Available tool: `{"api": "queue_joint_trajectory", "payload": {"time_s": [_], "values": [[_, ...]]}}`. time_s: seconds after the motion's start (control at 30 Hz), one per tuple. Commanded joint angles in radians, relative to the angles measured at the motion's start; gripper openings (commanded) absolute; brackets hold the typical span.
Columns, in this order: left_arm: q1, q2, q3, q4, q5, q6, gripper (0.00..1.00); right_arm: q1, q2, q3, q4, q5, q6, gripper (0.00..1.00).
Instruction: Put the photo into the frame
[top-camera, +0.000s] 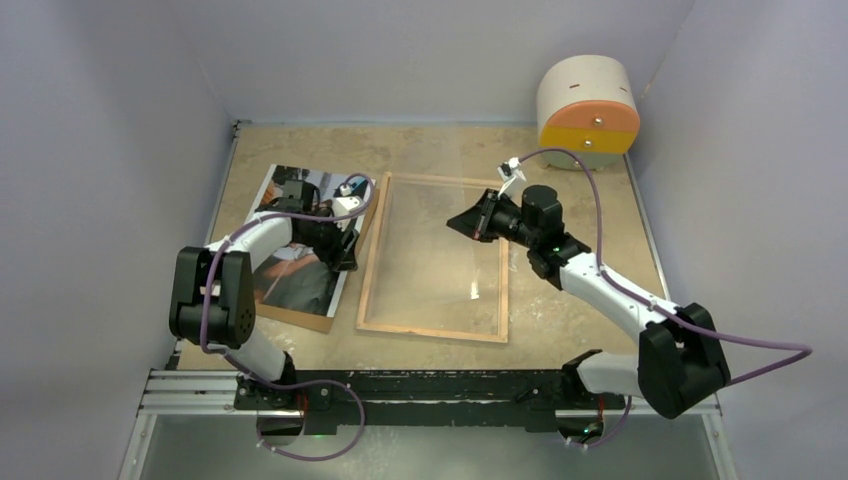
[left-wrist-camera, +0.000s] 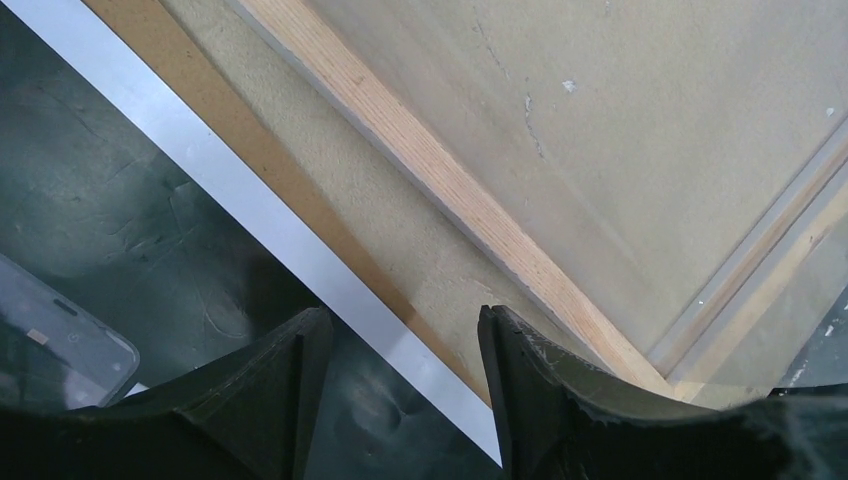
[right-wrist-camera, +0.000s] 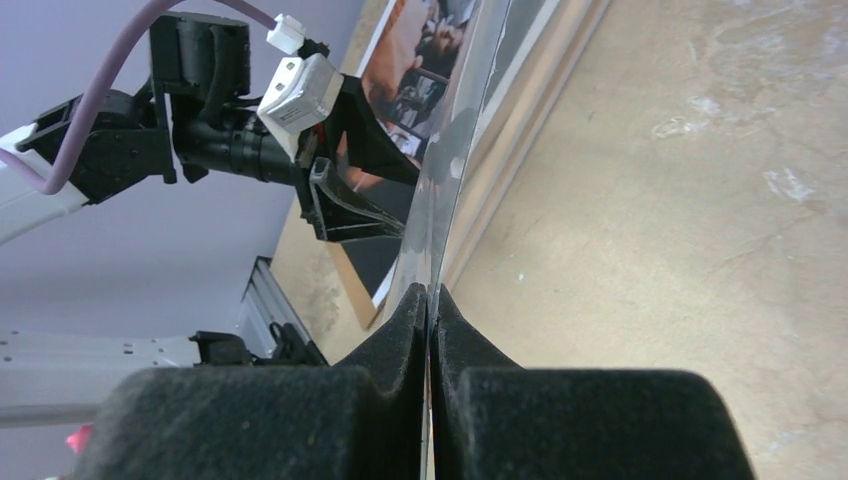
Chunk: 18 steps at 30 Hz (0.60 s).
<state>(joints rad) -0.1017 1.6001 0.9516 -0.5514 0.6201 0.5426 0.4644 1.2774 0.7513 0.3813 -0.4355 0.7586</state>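
Right gripper (right-wrist-camera: 430, 297) pinches glass pane (right-wrist-camera: 445, 190) edge above frame (top-camera: 372, 260); thin grip could slip (left gripper (left-wrist-camera: 405, 322) wide, beside frame).

Tilted glass pane (right-wrist-camera: 445, 180) bars the way across the frame (top-camera: 371, 270).

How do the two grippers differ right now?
The left gripper is open and empty above the edge of the photo; the right gripper is shut on a thin clear pane. The left points down, the right sideways over the frame. Both are black and two-fingered.
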Motion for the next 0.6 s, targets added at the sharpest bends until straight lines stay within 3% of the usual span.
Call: {"api": "queue_joint_trajectory", "payload": {"time_s": [0.0,0.57], "values": [[-0.008,0.010,-0.008,0.039,0.012,-0.010,0.59,-0.014,-0.048,0.042,-0.086,0.049,-0.101,0.00],[-0.020,0.039,-0.017,0.069,0.013,-0.023,0.57,-0.020,-0.098,-0.008,-0.118,0.082,-0.099,0.00]]}}
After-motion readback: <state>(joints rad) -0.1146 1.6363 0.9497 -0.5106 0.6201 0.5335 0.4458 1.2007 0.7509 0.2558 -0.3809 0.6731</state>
